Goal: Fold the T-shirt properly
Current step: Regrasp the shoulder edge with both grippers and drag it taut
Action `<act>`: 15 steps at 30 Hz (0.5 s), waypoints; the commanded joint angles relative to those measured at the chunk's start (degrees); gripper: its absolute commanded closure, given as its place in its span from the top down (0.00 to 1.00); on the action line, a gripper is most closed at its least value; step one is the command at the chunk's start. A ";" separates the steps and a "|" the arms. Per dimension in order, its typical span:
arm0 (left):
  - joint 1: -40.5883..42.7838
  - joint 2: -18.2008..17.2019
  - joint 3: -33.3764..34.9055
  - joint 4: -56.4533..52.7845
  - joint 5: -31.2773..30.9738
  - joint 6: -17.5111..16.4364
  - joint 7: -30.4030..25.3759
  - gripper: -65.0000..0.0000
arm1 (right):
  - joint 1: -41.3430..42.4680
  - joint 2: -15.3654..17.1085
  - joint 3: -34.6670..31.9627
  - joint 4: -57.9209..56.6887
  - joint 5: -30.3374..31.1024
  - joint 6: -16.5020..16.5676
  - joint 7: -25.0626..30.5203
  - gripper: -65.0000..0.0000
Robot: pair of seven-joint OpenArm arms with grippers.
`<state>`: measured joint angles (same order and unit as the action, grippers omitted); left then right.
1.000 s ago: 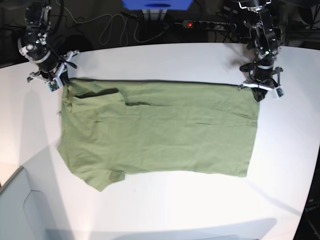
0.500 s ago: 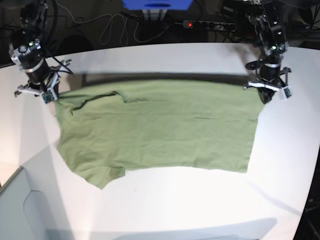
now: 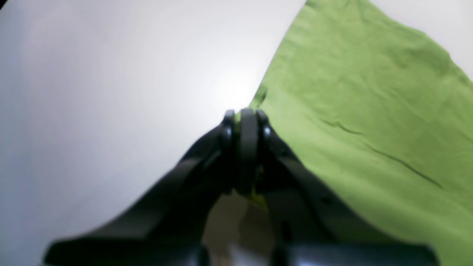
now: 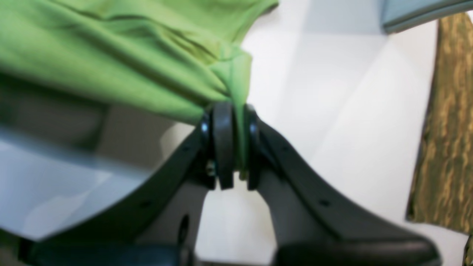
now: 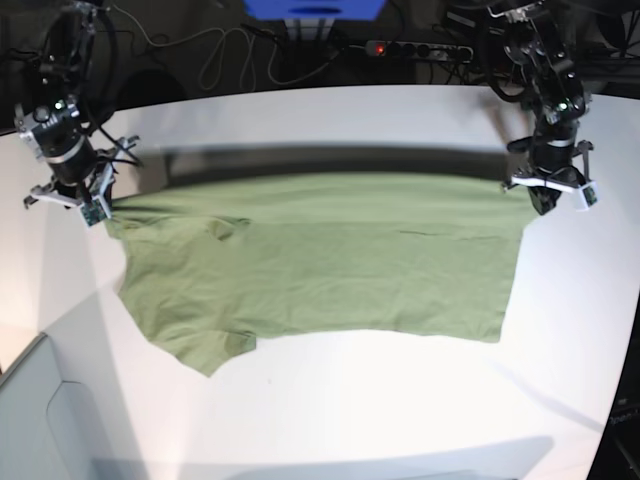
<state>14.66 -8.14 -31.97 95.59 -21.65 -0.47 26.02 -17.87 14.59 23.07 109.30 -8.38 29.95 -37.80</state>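
The white tabletop (image 5: 330, 420) spreads below both my arms, and on it, strung between my two grippers, lies the one olive-green short-sleeved cotton T-shirt (image 5: 320, 270). Its far edge is lifted off the surface, with a dark shadow band under it, while the near part with one sleeve rests flat and wrinkled.

I judge the task to be at an early stage — the shirt is spread nearly full width, no finished fold shows, and I seem to be lifting the far edge up to flatten the shirt before a first fold. Laying that edge down, then the folds and smoothing, are all left.

My right gripper (image 5: 92, 205) is clamped on a bunched corner of the cloth; in its wrist view the green fabric runs down between the closed black fingers (image 4: 221, 144). My left gripper (image 5: 547, 192) is pinched tight on the opposite corner — a sliver of green shows between its fingers (image 3: 248, 147), the cloth fanning away beside it.

Counted: one table, one T-shirt, two grippers, both holding cloth.
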 commanded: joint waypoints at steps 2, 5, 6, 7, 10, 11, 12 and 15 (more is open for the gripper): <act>1.56 0.45 -0.52 0.72 0.07 0.43 -1.27 0.00 | -1.60 0.22 0.27 0.81 -0.10 0.51 0.48 0.00; 3.59 1.68 -0.52 0.80 0.07 0.43 -1.27 0.00 | -4.07 -1.10 0.36 0.81 -0.19 0.51 0.57 0.00; 4.29 1.86 -0.52 0.89 0.07 0.43 -1.27 0.00 | -4.77 -1.18 0.18 0.73 -0.28 0.51 0.57 0.00; 5.08 2.12 -0.52 0.89 0.07 0.43 -1.27 0.00 | -5.74 -1.18 0.09 0.73 -0.28 0.51 0.57 0.00; 7.28 2.12 -0.52 0.89 0.07 0.43 -1.27 0.00 | -7.67 -1.18 0.09 0.73 -0.28 0.51 0.57 0.00; 7.98 2.12 -0.52 0.89 0.07 0.43 -1.27 0.00 | -8.02 -1.18 0.09 0.73 -0.28 0.51 0.57 0.00; 8.69 2.12 -0.52 0.89 0.07 0.43 -1.27 0.00 | -8.55 -1.18 0.18 0.73 -0.28 0.51 0.57 0.00; 10.18 2.12 -0.52 0.89 0.07 0.43 -1.63 0.00 | -10.57 -0.92 0.36 0.64 -0.28 0.51 0.57 0.00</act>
<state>24.91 -5.52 -32.08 95.35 -21.47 -0.23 25.74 -28.08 12.95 22.85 109.19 -8.78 29.95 -37.69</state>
